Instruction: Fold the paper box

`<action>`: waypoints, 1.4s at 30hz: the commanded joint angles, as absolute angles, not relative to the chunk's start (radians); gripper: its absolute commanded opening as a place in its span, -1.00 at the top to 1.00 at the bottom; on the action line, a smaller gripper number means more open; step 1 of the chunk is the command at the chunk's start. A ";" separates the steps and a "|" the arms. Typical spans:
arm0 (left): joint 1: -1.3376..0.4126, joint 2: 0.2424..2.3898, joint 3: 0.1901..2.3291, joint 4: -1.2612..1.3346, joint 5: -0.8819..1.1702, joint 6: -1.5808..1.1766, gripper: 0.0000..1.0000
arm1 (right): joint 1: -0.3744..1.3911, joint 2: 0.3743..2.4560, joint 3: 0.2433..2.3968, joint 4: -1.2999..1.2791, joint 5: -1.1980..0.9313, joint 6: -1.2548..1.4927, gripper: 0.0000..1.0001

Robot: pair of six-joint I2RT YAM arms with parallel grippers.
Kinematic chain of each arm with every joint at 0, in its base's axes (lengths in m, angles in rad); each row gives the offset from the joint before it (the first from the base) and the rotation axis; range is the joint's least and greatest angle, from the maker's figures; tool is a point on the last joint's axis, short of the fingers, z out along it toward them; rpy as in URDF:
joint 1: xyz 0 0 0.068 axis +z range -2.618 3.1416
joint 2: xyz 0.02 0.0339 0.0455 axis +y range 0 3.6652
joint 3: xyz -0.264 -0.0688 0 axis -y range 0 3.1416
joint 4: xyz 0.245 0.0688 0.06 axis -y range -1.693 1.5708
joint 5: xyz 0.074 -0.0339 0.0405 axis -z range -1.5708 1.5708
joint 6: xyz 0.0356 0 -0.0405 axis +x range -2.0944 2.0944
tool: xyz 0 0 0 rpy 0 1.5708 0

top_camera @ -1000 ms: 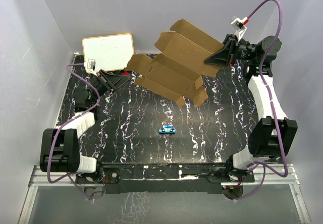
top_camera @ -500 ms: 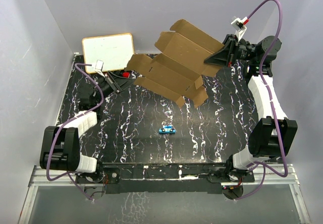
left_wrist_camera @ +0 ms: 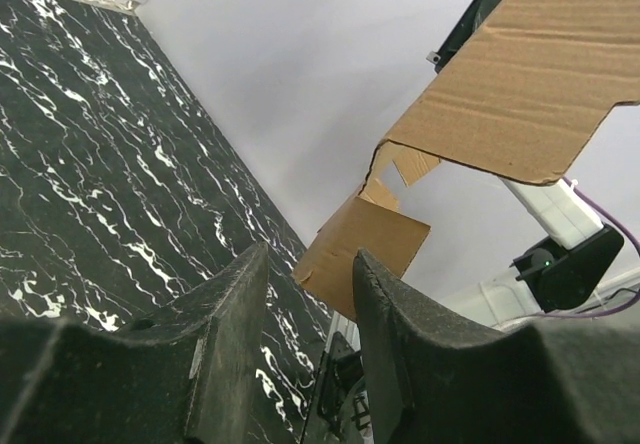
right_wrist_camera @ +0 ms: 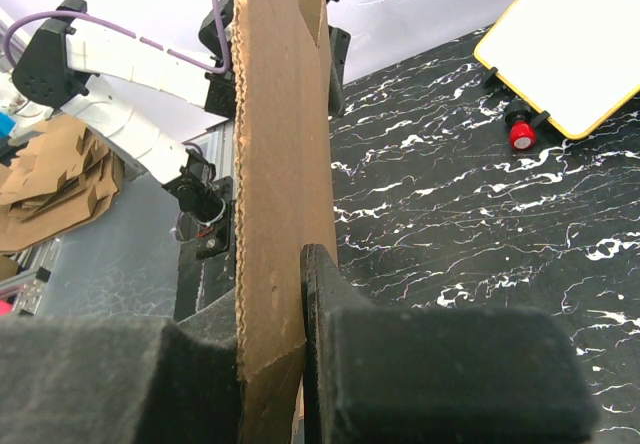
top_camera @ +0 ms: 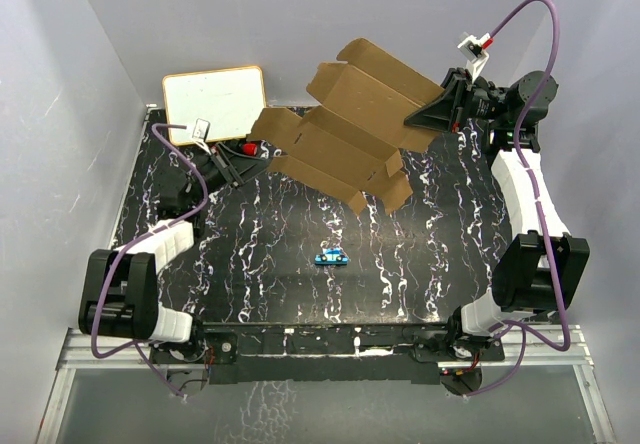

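The paper box [top_camera: 345, 129] is a flat brown die-cut sheet with flaps, held tilted in the air over the back of the table. My right gripper [top_camera: 422, 117] is shut on its right edge. In the right wrist view the sheet [right_wrist_camera: 275, 114] stands edge-on, pinched between the two pads of the gripper [right_wrist_camera: 270, 304]. My left gripper [top_camera: 236, 161] hovers high, just left of the sheet's lowest left flap and apart from it. In the left wrist view its jaws [left_wrist_camera: 311, 256] stand open with nothing between them, and the sheet's flaps [left_wrist_camera: 530, 84] hang beyond and above.
A white board with a tan frame [top_camera: 213, 102] leans at the back left, with a red-capped item [top_camera: 247, 148] beside it. A small blue object [top_camera: 330, 257] lies mid-table. Grey walls close in on three sides. A heap of brown cardboard [right_wrist_camera: 60, 184] lies off the table.
My left gripper has swung a little to the right, closer to the sheet's left flap, and its jaws have opened slightly. The right gripper and the sheet have stayed still.
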State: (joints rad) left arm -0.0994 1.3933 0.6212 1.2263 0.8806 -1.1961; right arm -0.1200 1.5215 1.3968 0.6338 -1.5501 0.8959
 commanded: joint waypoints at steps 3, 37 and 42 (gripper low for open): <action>-0.143 1.375 0.655 1.224 0.911 -1.144 0.19 | -0.119 1.510 1.398 0.688 -1.531 0.883 0.85; -0.209 1.509 0.716 1.311 0.878 -1.117 0.14 | -0.112 1.502 1.390 0.692 -1.532 0.888 0.84; -0.210 1.516 0.726 1.279 0.873 -1.071 0.14 | -0.112 1.499 1.393 0.692 -1.535 0.889 0.85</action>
State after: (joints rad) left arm -0.2050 1.5211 0.6819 1.2572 0.8856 -1.1252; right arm -0.1177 1.5215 1.3911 0.6334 -1.5444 0.8959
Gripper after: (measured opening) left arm 0.428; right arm 0.101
